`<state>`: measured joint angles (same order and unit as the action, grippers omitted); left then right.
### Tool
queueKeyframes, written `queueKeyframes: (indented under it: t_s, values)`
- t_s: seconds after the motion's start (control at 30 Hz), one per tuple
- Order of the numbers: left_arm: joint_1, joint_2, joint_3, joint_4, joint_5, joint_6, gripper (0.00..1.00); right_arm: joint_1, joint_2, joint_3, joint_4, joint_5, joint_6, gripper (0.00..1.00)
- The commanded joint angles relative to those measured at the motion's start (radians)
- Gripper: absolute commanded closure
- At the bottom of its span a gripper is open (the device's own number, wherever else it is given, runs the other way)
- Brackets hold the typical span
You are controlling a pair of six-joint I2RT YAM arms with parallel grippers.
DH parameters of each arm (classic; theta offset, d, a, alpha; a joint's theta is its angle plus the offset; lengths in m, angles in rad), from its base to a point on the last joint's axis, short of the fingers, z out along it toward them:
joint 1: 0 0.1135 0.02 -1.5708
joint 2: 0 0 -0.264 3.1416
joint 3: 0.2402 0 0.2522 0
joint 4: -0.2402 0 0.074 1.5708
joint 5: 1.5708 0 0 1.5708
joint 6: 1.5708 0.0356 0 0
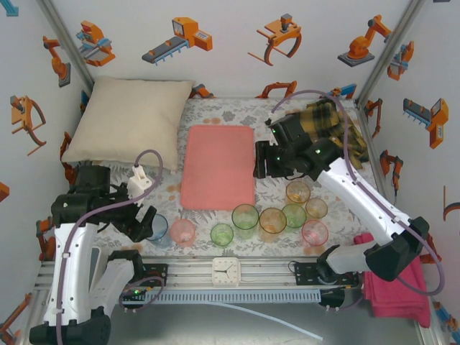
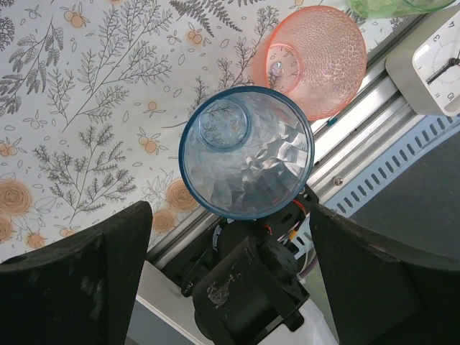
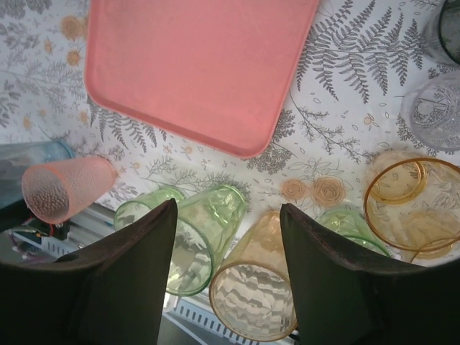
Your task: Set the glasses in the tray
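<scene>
You've got a glossy, faceted clear blue tumbler (image 2: 246, 152), a pebble-textured pink tumbler (image 2: 316, 61), a smooth matt tray (image 3: 194, 65), a printed matt tablecloth (image 2: 86, 108), a bare metal rail (image 2: 359, 136) and a soft cloth pillow (image 1: 129, 118).

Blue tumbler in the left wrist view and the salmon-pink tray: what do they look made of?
The blue transparent tumbler looks like glossy tinted glass or clear plastic: see-through, with bright glints on its faceted wall; I cannot tell which. The flat salmon-pink rectangular tray looks like matte plastic or silicone: opaque, even colour, no glare, rounded rim.
</scene>
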<state>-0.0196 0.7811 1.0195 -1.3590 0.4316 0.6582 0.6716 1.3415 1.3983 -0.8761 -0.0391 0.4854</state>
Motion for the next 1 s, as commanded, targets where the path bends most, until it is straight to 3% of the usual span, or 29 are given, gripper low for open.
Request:
queueKeyframes:
  t_s: [0.0,0.33,0.67,0.97]
  values:
    - [-0.004,-0.019,-0.014,0.0,0.024,0.018,0.18,0.04,0.012,0.046,-0.063,0.008,-0.02,0.45]
    - [-0.004,0.0,-0.004,0.025,0.042,0.001,0.18,0.177,0.015,0.035,-0.109,0.047,-0.019,0.37]
    - [-0.005,0.053,0.049,0.066,0.062,-0.054,0.19,0.238,-0.064,-0.068,-0.021,0.06,0.013,0.41]
    - [-0.005,0.102,0.079,0.083,0.068,-0.058,0.2,0.24,-0.082,-0.092,-0.054,0.077,0.007,0.45]
